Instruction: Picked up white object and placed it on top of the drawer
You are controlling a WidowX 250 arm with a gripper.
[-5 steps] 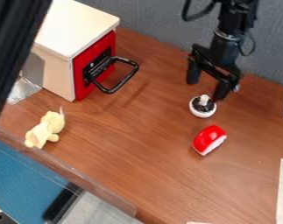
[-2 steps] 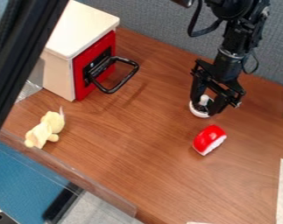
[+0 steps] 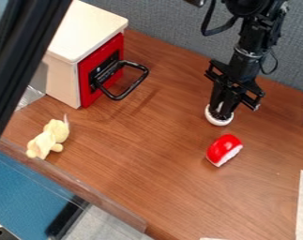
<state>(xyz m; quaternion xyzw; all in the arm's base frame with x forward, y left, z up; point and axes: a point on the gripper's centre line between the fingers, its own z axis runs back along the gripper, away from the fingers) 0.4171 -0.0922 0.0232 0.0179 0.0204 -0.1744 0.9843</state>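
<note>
My gripper (image 3: 221,112) hangs at the upper right, its two fingers closed in on the middle of the white object (image 3: 220,122). This is a small round white piece with a dark top and a white knob, partly hidden behind the fingers, low at the wooden surface. At the upper left stands the drawer unit (image 3: 89,29), a cream box with a flat top, a red front and a black handle that sticks out.
A red and white toy (image 3: 224,150) lies just below the gripper. The yellow plush toy (image 3: 49,139) is at the left, near the table edge (image 3: 85,190). A dark bar (image 3: 29,56) crosses the upper left corner.
The gripper has come over the white object, lowered around it, and its fingers have drawn together on the knob. The drawer unit and both toys have stayed put.
</note>
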